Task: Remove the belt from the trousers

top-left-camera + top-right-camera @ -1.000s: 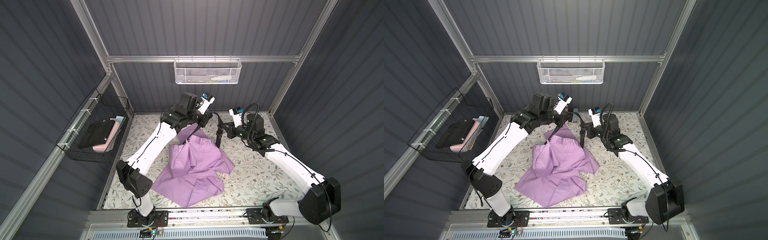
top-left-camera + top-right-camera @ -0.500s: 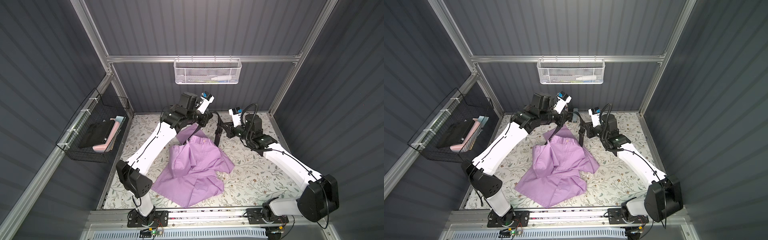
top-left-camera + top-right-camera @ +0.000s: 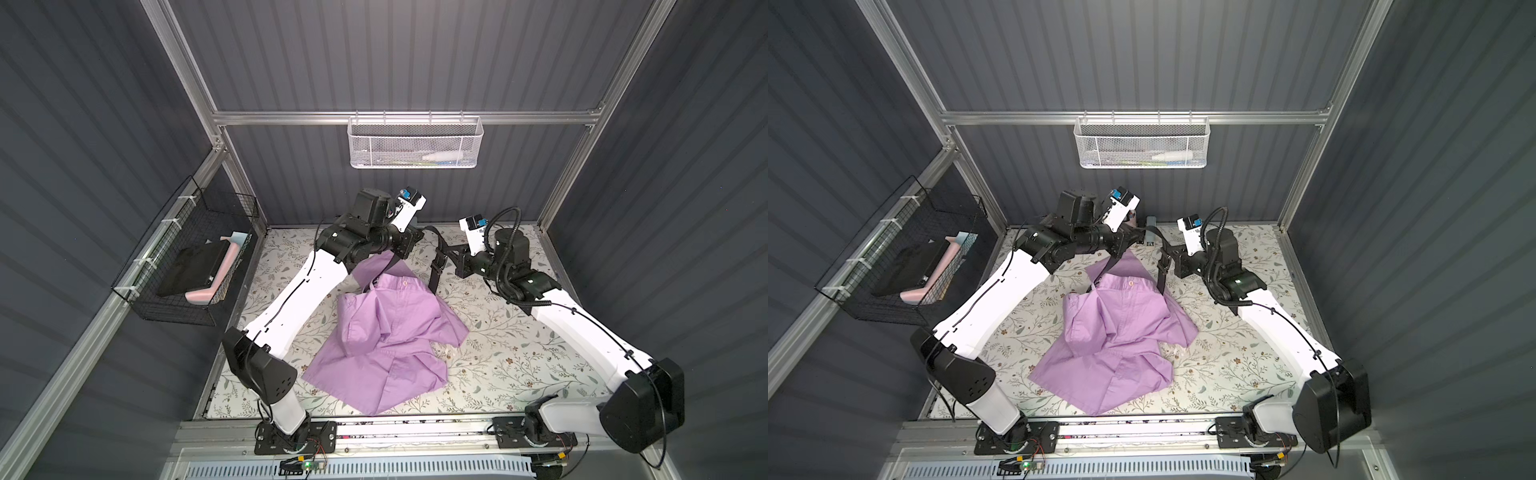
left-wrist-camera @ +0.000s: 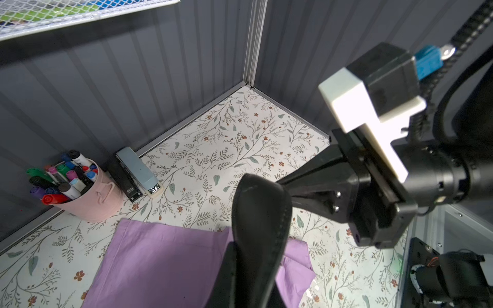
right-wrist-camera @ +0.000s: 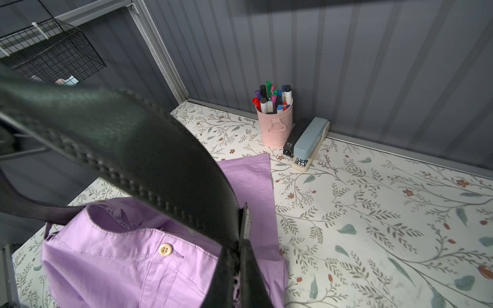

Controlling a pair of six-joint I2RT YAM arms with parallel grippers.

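Floral table (image 3: 519,353) beneath everything. Lilac trousers (image 3: 390,332) crumpled across its middle, waistband end raised toward the back wall, legs spilling toward the front rail. Black belt (image 3: 435,274) above that waistband, strung between both arms: one run slanting down from the left gripper (image 3: 413,241) to the waistband's edge, a short arc across to the right gripper (image 3: 446,251), loose end dangling below it beside the cloth. Left gripper clamped tight on the strap. Right gripper likewise pinched on the strap, near the left. Against the back wall, a pink pen cup (image 5: 274,125) just beside a grey-blue stapler (image 5: 306,141). Smallest, a pale button (image 5: 165,250) on the waistband, below the belt.
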